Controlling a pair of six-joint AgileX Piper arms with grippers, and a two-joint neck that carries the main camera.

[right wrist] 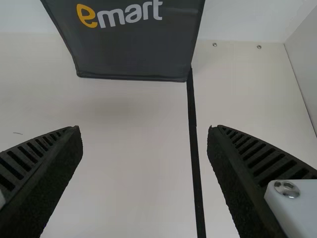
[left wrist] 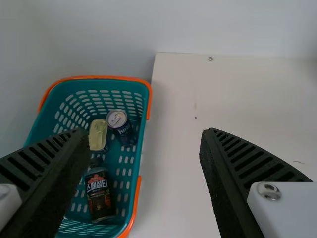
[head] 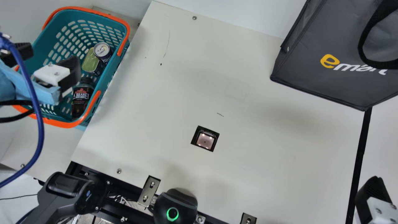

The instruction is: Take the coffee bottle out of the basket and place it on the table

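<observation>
My left gripper (head: 49,60) hangs above the basket (head: 124,46) at the main view's left, its fingers wide apart. The dark coffee bottle (head: 81,99) with a red and white label lies inside, near the basket's front right corner. In the left wrist view my left gripper (left wrist: 141,136) is open, nothing between its fingers, with the bottle (left wrist: 100,193) lower down in the basket (left wrist: 143,84). At the main view's lower right corner is my right gripper (head: 374,193); the right wrist view shows the right gripper (right wrist: 144,130) open over the table.
A can (head: 102,51) and a yellow-topped tin (head: 90,62) share the basket. A dark grey bag (head: 326,81) stands at the table's back right. A scanner window (head: 205,140) is set in the table (head: 248,149); a black device (head: 175,207) sits at the front edge.
</observation>
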